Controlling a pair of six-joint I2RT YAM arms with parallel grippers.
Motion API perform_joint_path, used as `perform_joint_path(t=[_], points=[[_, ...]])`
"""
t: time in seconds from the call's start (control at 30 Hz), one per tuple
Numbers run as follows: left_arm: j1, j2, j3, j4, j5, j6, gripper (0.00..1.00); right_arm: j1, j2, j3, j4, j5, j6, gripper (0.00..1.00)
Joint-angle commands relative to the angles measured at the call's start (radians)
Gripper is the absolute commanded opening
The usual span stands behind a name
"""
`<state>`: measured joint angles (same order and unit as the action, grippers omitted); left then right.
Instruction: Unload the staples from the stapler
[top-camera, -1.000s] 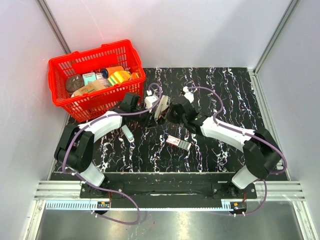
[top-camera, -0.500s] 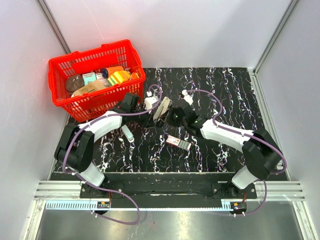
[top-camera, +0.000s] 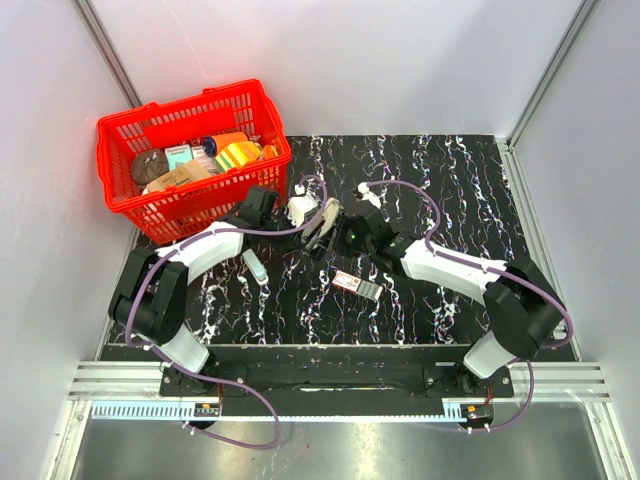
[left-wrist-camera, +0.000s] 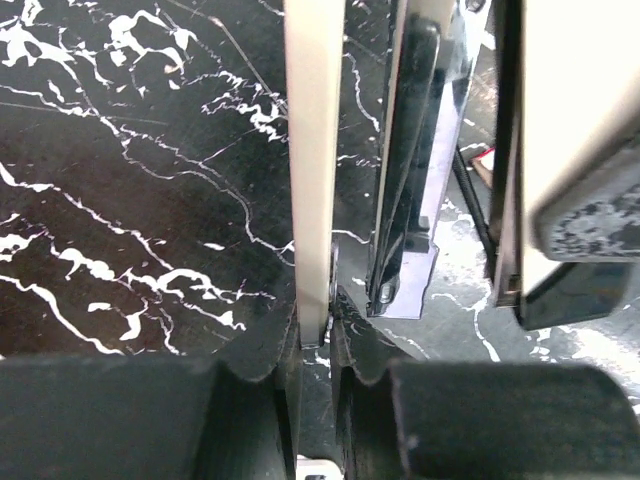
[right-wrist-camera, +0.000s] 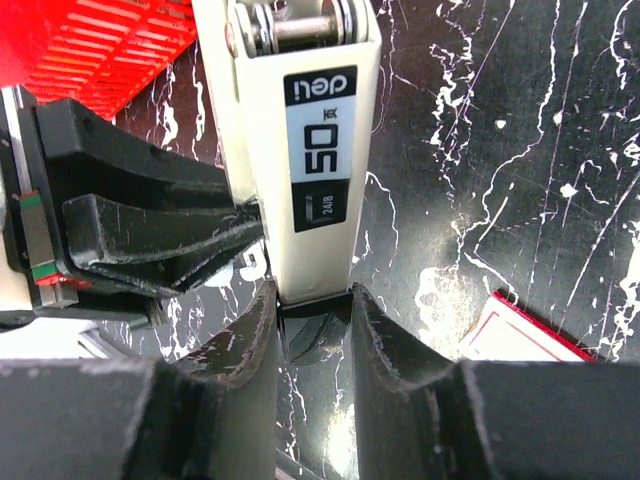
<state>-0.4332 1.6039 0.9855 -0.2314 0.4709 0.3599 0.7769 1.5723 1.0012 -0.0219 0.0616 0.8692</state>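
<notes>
A beige stapler (top-camera: 322, 222) is held open above the black marbled table between both grippers. My left gripper (top-camera: 298, 215) is shut on one thin beige arm of the stapler (left-wrist-camera: 313, 150), pinching its end between the fingertips (left-wrist-camera: 318, 335). The metal staple channel (left-wrist-camera: 415, 180) hangs open beside that arm. My right gripper (top-camera: 345, 232) is shut on the end of the stapler's labelled beige body (right-wrist-camera: 305, 150), with the fingertips (right-wrist-camera: 312, 300) on either side. No loose staples show.
A red and white staple box (top-camera: 357, 284) lies on the table just in front of the right gripper and also shows in the right wrist view (right-wrist-camera: 530, 335). A red basket (top-camera: 118, 135) full of items stands at the back left. A small pale object (top-camera: 257, 266) lies near the left arm.
My right gripper has shifted slightly toward the near side, still on the stapler. The stapler has tilted a little with it. The left arm has barely moved.
</notes>
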Motion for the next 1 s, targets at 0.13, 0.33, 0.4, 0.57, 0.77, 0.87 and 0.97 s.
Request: perform_joint_path(t=[0.13,0.33,0.4,0.57,0.77,0.87,0.97], points=[[0.004,-0.022,-0.001,0.156,-0.116,0.108,0.0,0.019,-0.035,-0.018,-0.047,-0.143,-0.102,0.0],[0.001,-0.021,-0.01,0.228,-0.262,0.192,0.0,0.016,-0.017,0.036,-0.154,-0.163,-0.22,0.0],[0.001,-0.021,-0.011,0.251,-0.299,0.226,0.0,0.016,-0.011,0.05,-0.193,-0.152,-0.284,0.0],[0.001,-0.022,-0.022,0.313,-0.386,0.287,0.0,0.012,-0.021,0.077,-0.292,-0.074,-0.383,0.0],[-0.004,-0.033,-0.076,0.438,-0.507,0.376,0.0,0.005,-0.051,0.086,-0.358,-0.011,-0.432,0.0],[-0.004,-0.036,-0.114,0.498,-0.535,0.419,0.0,0.005,-0.072,0.076,-0.384,0.004,-0.444,0.0],[-0.004,-0.051,-0.172,0.556,-0.529,0.488,0.0,-0.002,-0.107,0.045,-0.395,0.009,-0.447,0.0]])
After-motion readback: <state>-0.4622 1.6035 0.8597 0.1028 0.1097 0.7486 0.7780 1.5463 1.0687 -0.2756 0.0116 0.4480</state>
